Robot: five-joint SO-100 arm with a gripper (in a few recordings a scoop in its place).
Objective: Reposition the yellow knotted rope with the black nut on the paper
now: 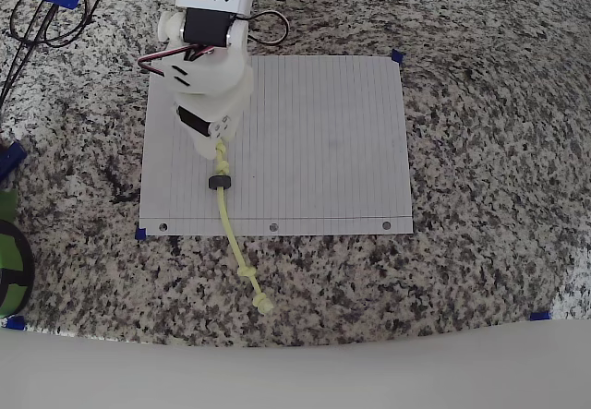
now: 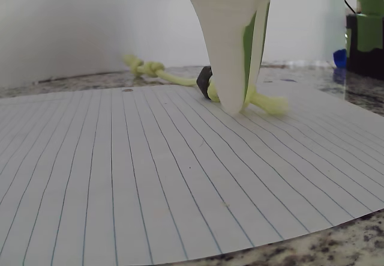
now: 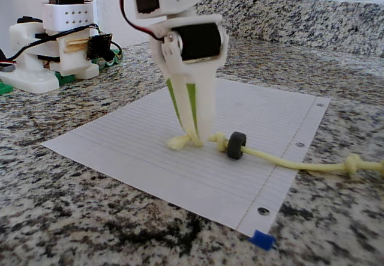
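The jaws are clenched on the yellow knotted rope, pinching it close to one end, with their tips down on the paper. In the fixed view a short frayed stub of cord sticks out on the left of the tips, and the rest of the cord runs away to the right. The wrist view shows the same: the white finger and the green-faced one press together with cord coming out on both sides.

The black nut sits on the cord just beside the jaws, upright on the sheet, ring around the cord and not touching the fingers.

From there the rope's long axis leads straight away from the jaws. In the overhead view it runs from the grip, in the left half of the sheet, down toward the near edge with the punched holes, crosses that edge, and ends in a knot on the granite worktop, slightly to the right. So roughly half of the cord lies off the sheet.

I judge the coming move depends on this: the free length trails behind the held end, so a pull toward the far side of the sheet should drag the tail and nut onto it.
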